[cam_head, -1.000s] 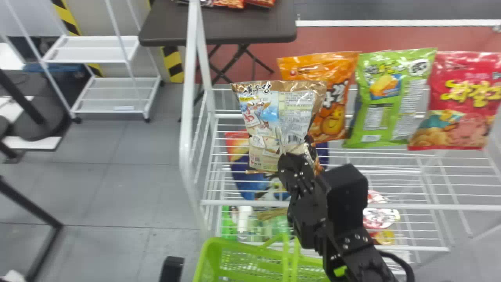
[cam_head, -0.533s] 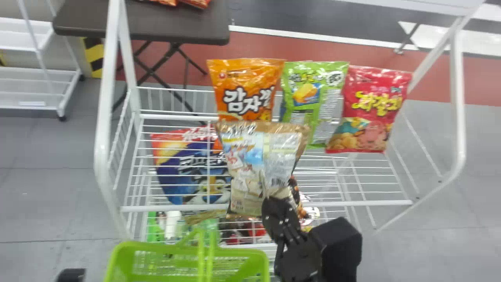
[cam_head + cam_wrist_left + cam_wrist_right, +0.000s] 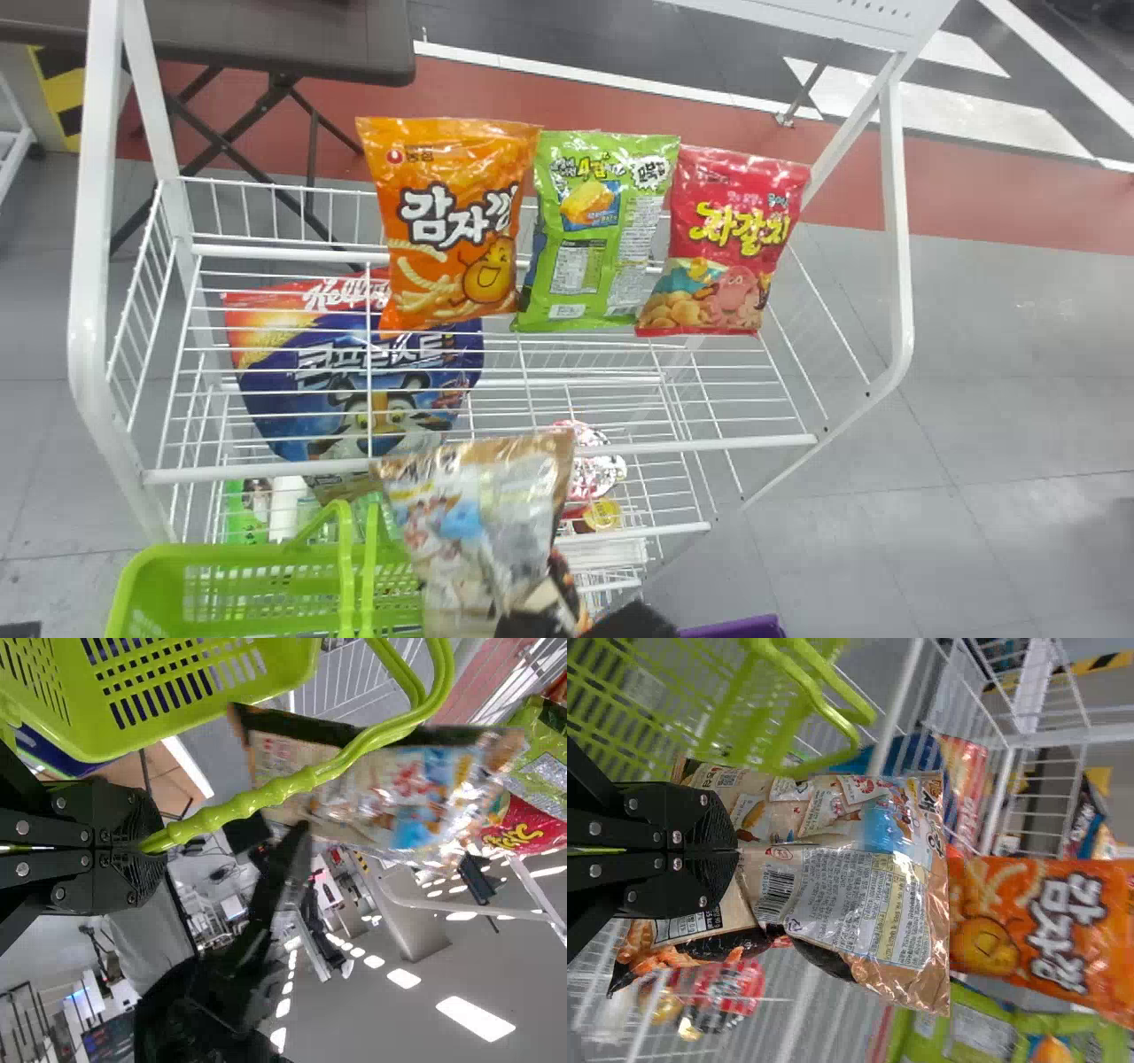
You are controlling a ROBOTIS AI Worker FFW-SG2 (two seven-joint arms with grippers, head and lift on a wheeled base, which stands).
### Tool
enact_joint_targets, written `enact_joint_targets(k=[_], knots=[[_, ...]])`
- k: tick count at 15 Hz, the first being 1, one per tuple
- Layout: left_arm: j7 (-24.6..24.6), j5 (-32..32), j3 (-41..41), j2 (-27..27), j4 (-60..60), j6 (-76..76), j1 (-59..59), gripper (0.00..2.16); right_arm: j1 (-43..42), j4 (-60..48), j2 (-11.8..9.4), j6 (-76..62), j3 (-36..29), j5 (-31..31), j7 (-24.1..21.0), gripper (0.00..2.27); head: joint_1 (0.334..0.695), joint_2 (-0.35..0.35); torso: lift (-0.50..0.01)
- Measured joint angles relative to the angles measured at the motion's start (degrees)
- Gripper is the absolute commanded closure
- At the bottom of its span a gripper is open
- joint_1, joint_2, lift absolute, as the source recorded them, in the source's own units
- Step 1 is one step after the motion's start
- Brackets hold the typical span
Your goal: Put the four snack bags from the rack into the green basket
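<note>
Brown bag near green basket

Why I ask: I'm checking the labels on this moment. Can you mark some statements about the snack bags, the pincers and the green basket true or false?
1. The right pincer grips the brown snack bag. True.
2. An orange bag, a green bag and a red bag stand in a row on the rack. True.
3. The red bag stands between the other two in that row. False: the green bag is in the middle.
4. The left pincer grips the orange bag. False: it grips the handle of the green basket.
5. A blue bag shows through the shelf wires. True.
</note>
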Motion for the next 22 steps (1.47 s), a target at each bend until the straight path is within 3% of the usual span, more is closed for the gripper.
enact_joint_targets(k=[7, 9, 13, 14, 16, 22], knots=[[-1.0, 1.4, 0.1, 0.1, -0.3, -0.3, 0.1, 1.84, -3.1, 8.6, 0.6, 0.1, 2.9, -7.3, 2.7, 2.17, 0.695, -0.227, -0.007], [-1.1, 1.5, 0.0, 0.1, -0.5, -0.3, 0.4, 1.84, -4.4, 9.7, 0.7, 0.0, 4.1, -8.2, 2.8, 1.99, 0.695, -0.19, -0.007], [-1.0, 1.5, 0.1, 0.0, -0.7, -0.3, 0.7, 1.84, -5.7, 10.5, 0.5, 5.8, 6.8, -9.4, 6.4, 2.0, 0.695, -0.066, -0.007], [-1.0, 1.5, 0.1, 0.0, -0.7, -0.3, 0.7, 1.84, -5.8, 10.3, 0.3, 7.1, 7.8, -9.2, 6.6, 1.82, 0.695, -0.043, -0.007], [-1.0, 1.5, 0.0, 0.0, -0.7, -0.5, 0.7, 1.84, -5.8, 10.3, 0.1, 6.8, 8.6, -8.7, 5.8, 0.01, 0.695, -0.023, -0.007], [-1.1, 1.5, 0.0, 0.1, -0.9, -0.5, 1.0, 1.84, -5.6, 10.5, 0.0, 0.8, 7.1, -4.7, -3.0, 0.05, 0.695, -0.208, -0.007]])
